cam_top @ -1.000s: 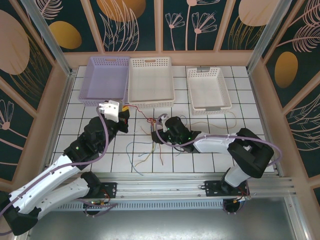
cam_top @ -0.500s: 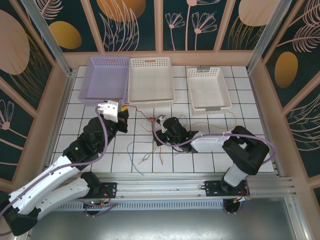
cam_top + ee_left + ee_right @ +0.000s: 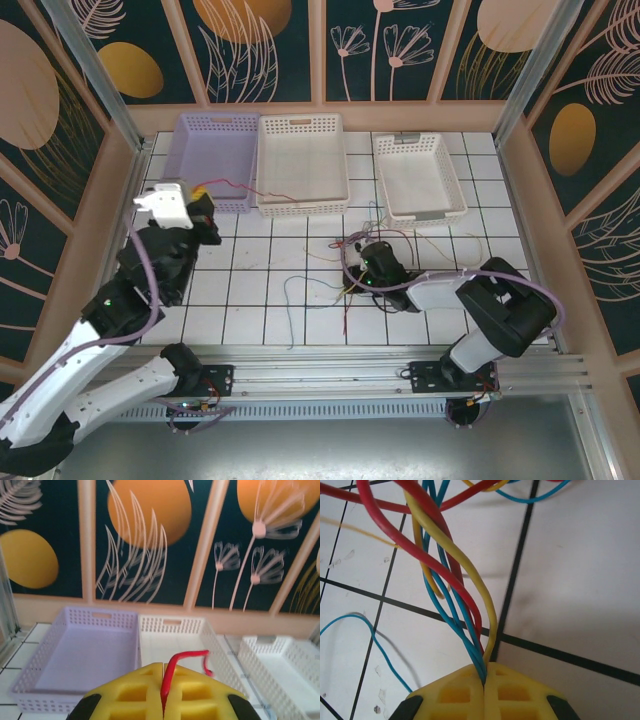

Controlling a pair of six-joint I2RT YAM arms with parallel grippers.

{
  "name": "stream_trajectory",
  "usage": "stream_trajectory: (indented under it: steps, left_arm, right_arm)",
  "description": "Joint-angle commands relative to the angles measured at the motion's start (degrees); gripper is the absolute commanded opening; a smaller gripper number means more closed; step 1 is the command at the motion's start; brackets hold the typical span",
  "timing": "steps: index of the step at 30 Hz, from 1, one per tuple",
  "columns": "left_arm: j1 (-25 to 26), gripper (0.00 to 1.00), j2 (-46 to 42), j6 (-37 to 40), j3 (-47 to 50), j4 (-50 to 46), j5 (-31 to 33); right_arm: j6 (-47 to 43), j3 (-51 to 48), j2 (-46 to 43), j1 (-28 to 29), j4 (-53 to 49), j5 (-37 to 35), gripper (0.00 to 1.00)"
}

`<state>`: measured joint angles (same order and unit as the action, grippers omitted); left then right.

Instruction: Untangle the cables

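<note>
Your left gripper is clamped on one red cable, at the lilac basket's near rim. Your right gripper pinches the cables, red, yellow and blue, in front of the middle white basket's right corner. Three baskets line the far edge, and bare tiles lie before it.

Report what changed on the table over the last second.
The left end effector, shut on the red cable, swung left and back toward the lilac basket, pulling it away from the bundle of cables. The right end effector, shut on that bundle, shifted right with it. The white baskets and the lilac one stayed put.
</note>
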<state>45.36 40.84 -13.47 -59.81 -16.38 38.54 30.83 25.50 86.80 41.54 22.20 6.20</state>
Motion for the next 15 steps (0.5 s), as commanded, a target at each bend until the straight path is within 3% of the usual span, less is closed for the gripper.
stream_trajectory:
  steps: [1, 9, 15]
  left_arm:
    - [-0.26, 0.0, 1.18, -1.44, -6.61, -5.29, 2.89]
    - [-0.22, 0.0, 5.66, -3.11, -17.14, -6.88, -6.32]
    - [-0.21, 0.0, 10.73, 0.79, -18.47, -1.65, -7.4]
  right_arm:
    - [1.53, -2.64, -1.24, -1.1, -1.73, 0.04, 0.0]
    - [0.03, -3.39, -5.08, 0.66, 1.38, 2.65, 0.0]
    - [-2.68, -1.86, -12.9, 5.88, -0.68, 0.89, 0.0]
